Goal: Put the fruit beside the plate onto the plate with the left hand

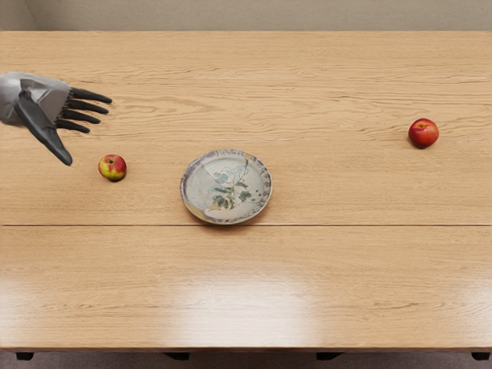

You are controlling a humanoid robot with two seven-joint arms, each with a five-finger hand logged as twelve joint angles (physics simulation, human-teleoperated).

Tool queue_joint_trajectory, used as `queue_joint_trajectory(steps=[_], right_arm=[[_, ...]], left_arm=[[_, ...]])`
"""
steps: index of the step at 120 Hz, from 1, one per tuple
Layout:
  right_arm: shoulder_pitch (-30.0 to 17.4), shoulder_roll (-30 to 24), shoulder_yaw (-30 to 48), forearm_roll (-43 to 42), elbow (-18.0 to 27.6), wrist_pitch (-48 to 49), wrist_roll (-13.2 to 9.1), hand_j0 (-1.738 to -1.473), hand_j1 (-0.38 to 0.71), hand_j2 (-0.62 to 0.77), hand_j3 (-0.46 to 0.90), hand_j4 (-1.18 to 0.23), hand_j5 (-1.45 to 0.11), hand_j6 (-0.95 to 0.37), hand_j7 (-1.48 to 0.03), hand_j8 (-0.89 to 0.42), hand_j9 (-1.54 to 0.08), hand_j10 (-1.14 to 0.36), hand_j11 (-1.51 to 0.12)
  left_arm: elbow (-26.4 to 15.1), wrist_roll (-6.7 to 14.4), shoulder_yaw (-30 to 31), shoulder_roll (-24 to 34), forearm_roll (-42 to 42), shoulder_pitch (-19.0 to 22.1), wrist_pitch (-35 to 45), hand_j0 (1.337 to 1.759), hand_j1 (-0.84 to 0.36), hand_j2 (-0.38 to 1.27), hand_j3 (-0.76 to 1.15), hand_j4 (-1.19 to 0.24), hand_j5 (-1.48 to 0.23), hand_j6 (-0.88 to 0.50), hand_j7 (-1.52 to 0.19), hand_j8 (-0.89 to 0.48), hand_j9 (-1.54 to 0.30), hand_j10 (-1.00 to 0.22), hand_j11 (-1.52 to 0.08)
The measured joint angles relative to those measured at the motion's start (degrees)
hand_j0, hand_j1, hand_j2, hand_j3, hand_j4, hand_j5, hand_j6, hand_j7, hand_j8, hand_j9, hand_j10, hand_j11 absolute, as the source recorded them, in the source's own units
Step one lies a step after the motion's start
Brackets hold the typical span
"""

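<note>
Your left hand (pixel 48 108) hangs with fingers spread and empty, up and left of the apple (pixel 112 167), which lies on the counter (pixel 346 269) just left of the plate (pixel 187 187); a red fruit (pixel 423 133) sits well apart, far right.

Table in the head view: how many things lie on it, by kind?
1 plate
2 fruits: a red-yellow apple left of the plate, a red fruit far right
Total: 3

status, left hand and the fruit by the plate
Left robot hand open, up-left of apple, no contact. Apple left of plate, apart from it. Nothing between them.
</note>
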Motion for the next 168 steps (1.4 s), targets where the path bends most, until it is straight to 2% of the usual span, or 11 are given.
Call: queue_joint_trajectory(steps=[15, 40, 54, 80, 92, 102, 137, 168], right_arm=[[0.0, 0.0, 0.0, 0.0, 0.0, 0.0, 0.0, -1.658, -0.32, 0.00, 0.00, -0.02, -0.03, -0.02, -0.03, -0.02, -0.03, -0.02, -0.03], [0.0, 0.0, 0.0, 0.0, 0.0, 0.0, 0.0, -1.658, -0.32, 0.00, 0.00, -0.02, -0.03, -0.02, -0.03, -0.02, -0.03, -0.02, -0.03], [0.0, 0.0, 0.0, 0.0, 0.0, 0.0, 0.0, -1.658, -0.32, 0.00, 0.00, -0.02, -0.03, -0.02, -0.03, -0.02, -0.03, -0.02, -0.03], [0.0, 0.0, 0.0, 0.0, 0.0, 0.0, 0.0, -1.658, -0.32, 0.00, 0.00, -0.02, -0.03, -0.02, -0.03, -0.02, -0.03, -0.02, -0.03], [0.0, 0.0, 0.0, 0.0, 0.0, 0.0, 0.0, -1.658, -0.32, 0.00, 0.00, -0.02, -0.03, -0.02, -0.03, -0.02, -0.03, -0.02, -0.03], [0.0, 0.0, 0.0, 0.0, 0.0, 0.0, 0.0, -1.658, -0.32, 0.00, 0.00, -0.02, -0.03, -0.02, -0.03, -0.02, -0.03, -0.02, -0.03], [0.0, 0.0, 0.0, 0.0, 0.0, 0.0, 0.0, -1.658, -0.32, 0.00, 0.00, -0.02, -0.03, -0.02, -0.03, -0.02, -0.03, -0.02, -0.03], [0.0, 0.0, 0.0, 0.0, 0.0, 0.0, 0.0, -1.658, -0.32, 0.00, 0.00, -0.02, -0.03, -0.02, -0.03, -0.02, -0.03, -0.02, -0.03]], left_arm=[[-0.5, 0.0, -1.7, -3.8, 10.8, 0.1, 0.0, 1.658, 0.35, 0.00, 0.00, 0.00, 0.00, 0.00, 0.00, 0.00, 0.00, 0.00, 0.00], [-11.9, 0.0, -2.3, 1.4, 21.2, 1.3, 0.0, 1.658, 0.34, 0.00, 0.00, -0.01, -0.01, -0.01, -0.01, -0.01, -0.01, -0.01, -0.01], [-15.1, 0.0, -2.5, 0.8, 28.8, 1.4, 0.2, 1.658, 0.34, 0.00, 0.00, -0.01, -0.01, -0.01, -0.01, -0.01, -0.01, -0.01, -0.01], [-16.6, 0.0, -2.2, 0.0, 33.0, 2.0, 10.6, 1.658, 0.34, 0.00, 0.00, -0.01, -0.01, -0.02, -0.01, -0.01, -0.01, -0.01, -0.01], [-18.8, 0.0, -2.0, -2.9, 35.6, 4.8, 14.3, 1.658, 0.34, 0.00, 0.00, -0.01, -0.01, -0.02, -0.01, -0.02, -0.01, -0.01, -0.01], [-19.8, 0.0, -1.9, -6.2, 40.3, 9.2, 18.1, 1.658, 0.34, 0.00, 0.00, -0.01, -0.01, -0.02, -0.01, -0.02, -0.01, -0.01, -0.01], [-20.4, 0.0, -1.8, -6.7, 47.3, 9.5, 24.1, 1.658, 0.34, 0.00, 0.00, -0.01, -0.01, -0.02, -0.01, -0.02, -0.01, -0.01, -0.01], [-20.3, 0.0, -1.7, -7.1, 51.5, 16.3, 33.5, 1.658, 0.28, 0.01, 0.00, -0.07, -0.08, -0.07, -0.08, -0.07, -0.08, -0.06, -0.08]])
